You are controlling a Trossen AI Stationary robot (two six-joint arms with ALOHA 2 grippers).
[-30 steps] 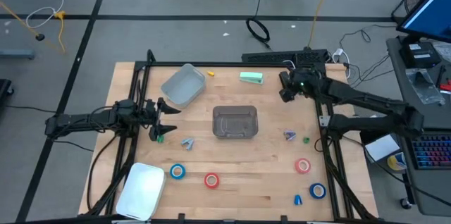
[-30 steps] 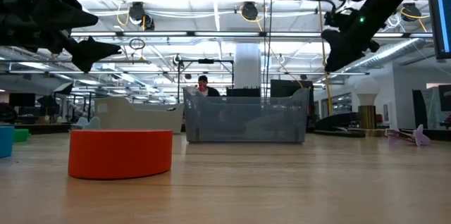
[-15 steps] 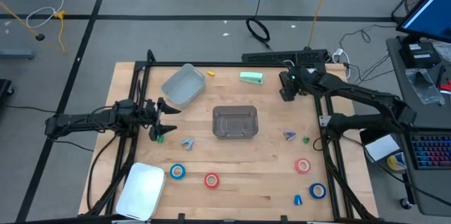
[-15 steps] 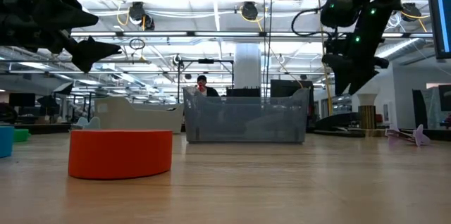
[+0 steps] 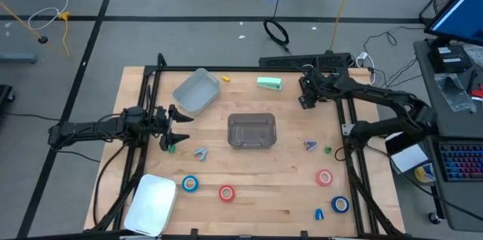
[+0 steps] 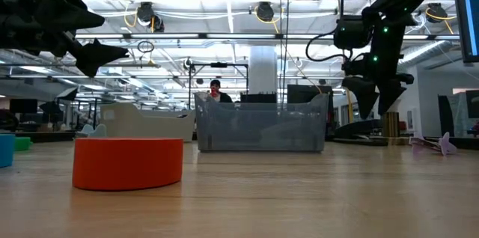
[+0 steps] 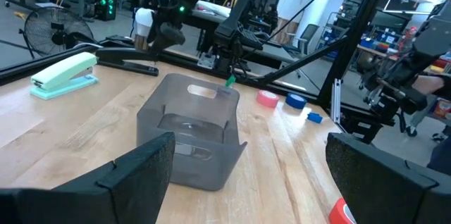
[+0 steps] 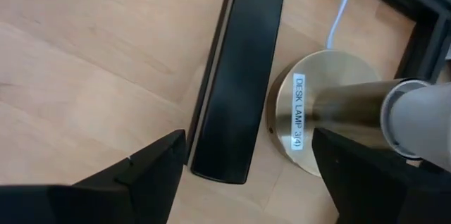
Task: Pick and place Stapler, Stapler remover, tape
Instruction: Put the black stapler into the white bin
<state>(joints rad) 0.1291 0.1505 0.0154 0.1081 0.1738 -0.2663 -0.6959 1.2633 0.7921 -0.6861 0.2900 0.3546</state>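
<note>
Right gripper (image 5: 305,96) has dropped lower near the table's far right corner and its fingers have spread wide, holding nothing; it now hangs just right of the mint stapler (image 5: 269,83), above a brass lamp base (image 8: 310,122) and black bar (image 8: 239,69). Left gripper (image 5: 172,125) hasn't moved, wide and empty at the left edge. Tape rolls sit near the front: blue (image 5: 190,184), red (image 5: 226,192), red (image 5: 324,177), blue (image 5: 340,204); clear bin (image 5: 252,130) mid-table.
</note>
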